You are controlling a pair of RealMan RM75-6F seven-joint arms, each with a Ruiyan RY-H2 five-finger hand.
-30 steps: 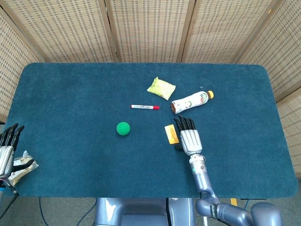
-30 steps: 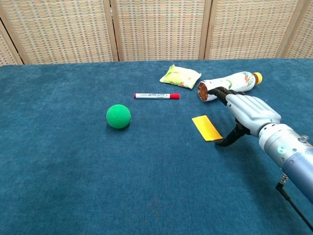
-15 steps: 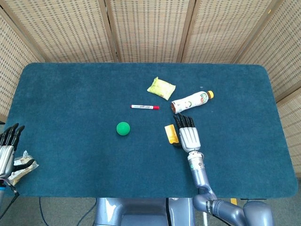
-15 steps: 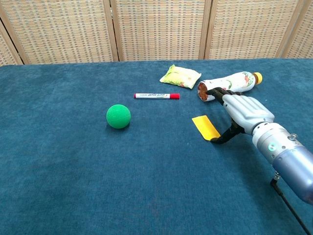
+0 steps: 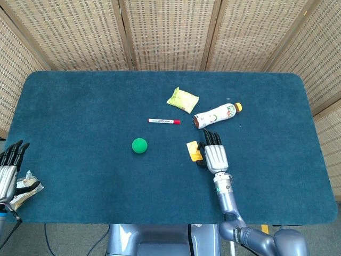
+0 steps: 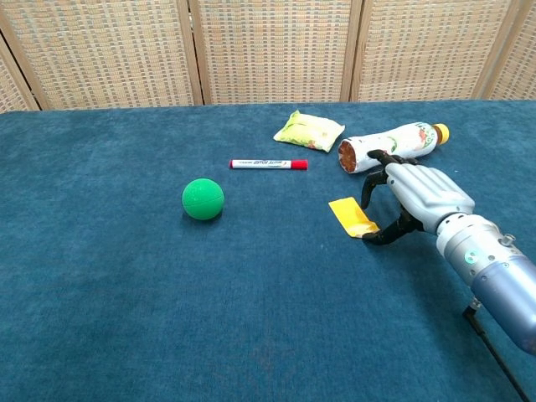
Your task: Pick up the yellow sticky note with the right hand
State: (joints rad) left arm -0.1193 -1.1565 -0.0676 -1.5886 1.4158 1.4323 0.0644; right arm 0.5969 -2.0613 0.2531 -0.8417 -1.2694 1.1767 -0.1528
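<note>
While the yellow sticky note (image 6: 352, 216) lies on the worktop (image 6: 126, 276), right hand (image 6: 414, 201) closes around its edge, grip unconfirmed; next: pinch, lift.

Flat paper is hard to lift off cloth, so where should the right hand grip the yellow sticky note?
Probably its right edge: the yellow sticky note lies nearly flat, that edge beside the right hand. Come from the right, a finger over the edge, thumb beneath.
</note>
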